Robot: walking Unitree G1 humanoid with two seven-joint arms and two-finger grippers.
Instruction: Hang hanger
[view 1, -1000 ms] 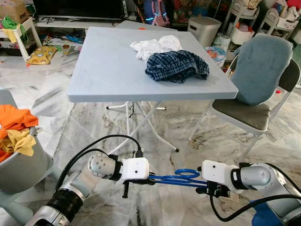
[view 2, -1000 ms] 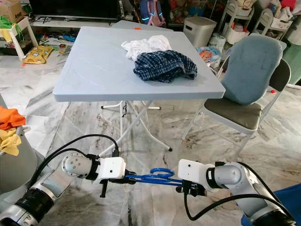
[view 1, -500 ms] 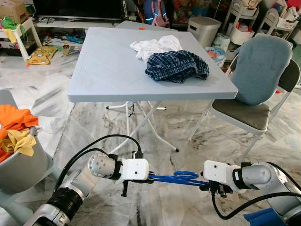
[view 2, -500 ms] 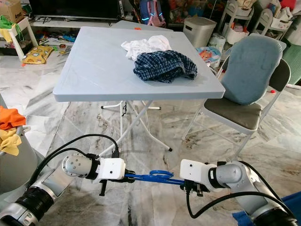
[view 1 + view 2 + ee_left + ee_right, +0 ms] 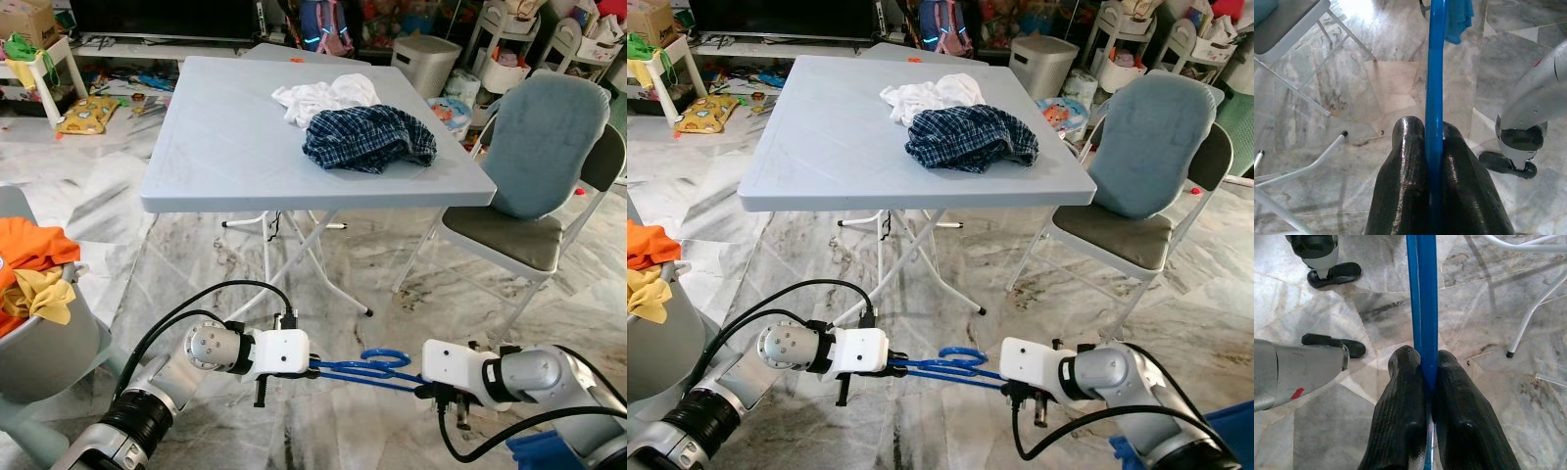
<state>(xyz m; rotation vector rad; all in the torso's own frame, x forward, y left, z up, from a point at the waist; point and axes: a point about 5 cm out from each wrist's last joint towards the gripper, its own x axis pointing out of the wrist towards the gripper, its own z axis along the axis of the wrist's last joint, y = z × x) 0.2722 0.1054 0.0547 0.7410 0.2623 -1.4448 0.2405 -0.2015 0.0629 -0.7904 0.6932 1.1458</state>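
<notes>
**Q:** Where is the hanger, and who has it?

**A:** The blue hanger (image 5: 364,370) hangs low over the marble floor (image 5: 323,274), in front of the counter (image 5: 225,147) and below its near edge. Both arms hold it. The left pincer (image 5: 315,369) is clamped on one end of the bar and the right pincer (image 5: 423,389) on the other. In each wrist view the two black fingers (image 5: 1408,161) press together with only the blue bar between them.

**Q:** Which way does it lie?

**A:** Its long axis runs side to side, roughly parallel to the counter's near edge, spanning the gap between the two pincers. The hook loop sits near the middle of that span, on the side toward the counter. Neither arm is nearer; each holds an end.

**Q:** What does that mean for hanging it?

**A:** No rail or rod can be made out here, so the target is unclear. As a judgement, one pincer will probably have to let go so the other can present the hook.

**Q:** Anything else nearby?

**A:** A plaid garment (image 5: 368,137) and a white one (image 5: 318,96) lie on the counter's far right part; a chair (image 5: 529,176) stands just right of the counter.
</notes>
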